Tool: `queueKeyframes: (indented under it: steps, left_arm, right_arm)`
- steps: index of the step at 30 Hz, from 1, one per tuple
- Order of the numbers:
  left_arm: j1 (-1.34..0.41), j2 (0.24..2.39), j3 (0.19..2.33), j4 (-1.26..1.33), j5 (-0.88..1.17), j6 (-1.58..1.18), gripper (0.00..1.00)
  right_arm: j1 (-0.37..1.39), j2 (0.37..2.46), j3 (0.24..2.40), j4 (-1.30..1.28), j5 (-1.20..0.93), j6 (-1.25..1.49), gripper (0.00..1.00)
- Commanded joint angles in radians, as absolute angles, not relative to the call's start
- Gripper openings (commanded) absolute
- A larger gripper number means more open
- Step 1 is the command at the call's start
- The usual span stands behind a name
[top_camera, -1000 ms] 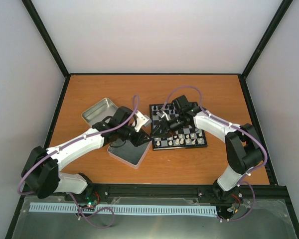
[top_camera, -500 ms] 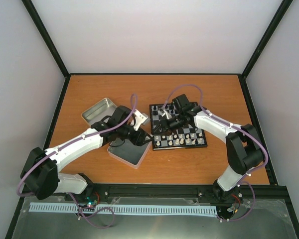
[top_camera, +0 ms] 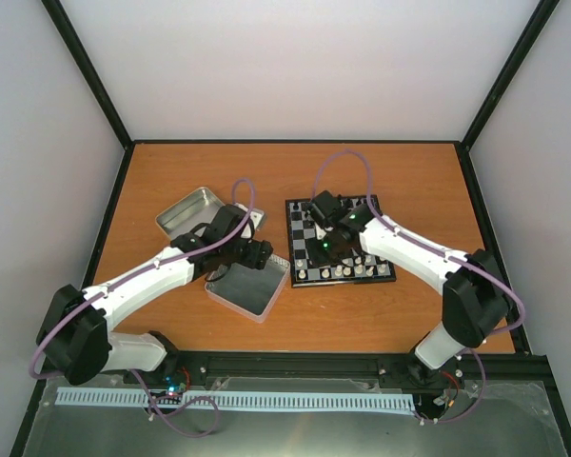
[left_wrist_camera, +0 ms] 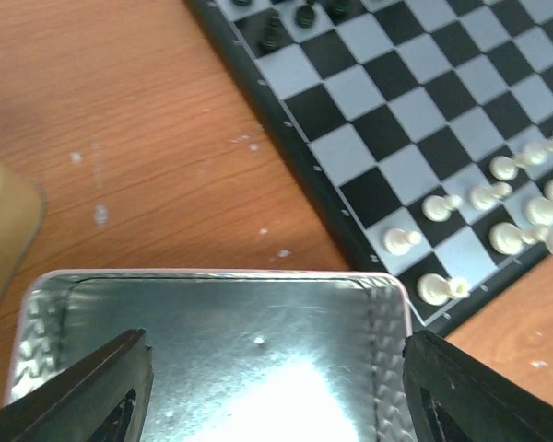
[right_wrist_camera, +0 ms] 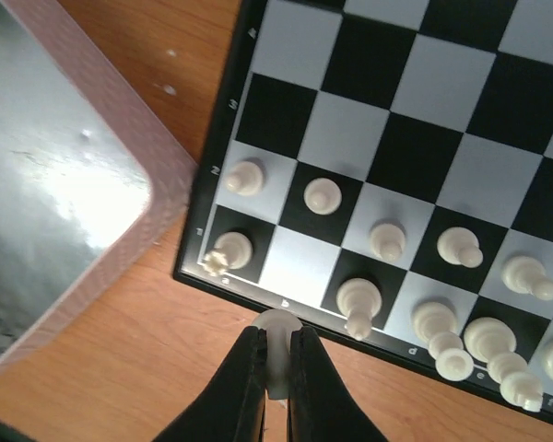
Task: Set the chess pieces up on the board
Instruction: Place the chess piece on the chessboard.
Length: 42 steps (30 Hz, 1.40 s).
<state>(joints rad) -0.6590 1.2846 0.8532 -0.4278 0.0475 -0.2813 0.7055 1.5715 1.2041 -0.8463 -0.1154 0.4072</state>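
Note:
The board point(top_camera: 348, 282) lies at mid table, with white chess pieces point(top_camera: 340, 271) in its two near rows. In the right wrist view my right gripper point(right_wrist_camera: 276, 368) is shut on a white chess piece point(right_wrist_camera: 278, 343), held over the board's point(right_wrist_camera: 387, 55) near border, just in front of an empty pale square point(right_wrist_camera: 300, 262) beside the corner piece point(right_wrist_camera: 230, 249). My left gripper point(top_camera: 253, 257) hangs open and empty over a silver tin point(left_wrist_camera: 221, 350), with its fingers point(left_wrist_camera: 111, 387) near the tin's side walls. The board's corner pieces point(left_wrist_camera: 401, 241) lie to its right.
The pink-rimmed tin point(top_camera: 247, 290) sits just left of the board, almost touching its near left corner. A second silver tin point(top_camera: 192, 211) lies further back on the left. Black pieces point(top_camera: 309, 211) stand on the board's far rows. A tan object point(left_wrist_camera: 0, 221) shows at the left wrist view's edge.
The left gripper has opened and drawn back left over the tin. The right gripper has shut on a white piece and swung to the board's near left corner.

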Motion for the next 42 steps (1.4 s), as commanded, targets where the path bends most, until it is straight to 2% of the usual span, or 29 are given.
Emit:
queueKeyframes:
  steps: [1, 10, 23, 36, 39, 42]
  left_arm:
    - [-0.648, 1.249, 0.866, -0.451, -0.105, -0.363, 0.76]
    - [-0.64, 1.213, 0.851, -0.448, -0.153, -0.399, 0.77]
    - [-0.637, 1.199, 0.84, -0.453, -0.162, -0.413, 0.78]
    - [-0.637, 1.184, 0.844, -0.467, -0.164, -0.42, 0.8]
    - [-0.637, 1.176, 0.845, -0.47, -0.175, -0.429, 0.8]
    - [-0.636, 1.158, 0.849, -0.472, -0.187, -0.435, 0.81]
  right_arm:
    - [0.744, 1.612, 1.219, -0.892, 0.044, 0.41, 0.03]
    - [0.757, 1.689, 1.2, -0.784, -0.062, 0.354, 0.06]
    - [0.768, 1.751, 1.184, -0.756, -0.057, 0.334, 0.06]
    - [0.769, 1.769, 1.169, -0.763, -0.02, 0.325, 0.13]
    - [0.769, 1.757, 1.159, -0.763, -0.015, 0.323, 0.18]
    - [0.769, 1.744, 1.159, -0.766, -0.017, 0.321, 0.3]
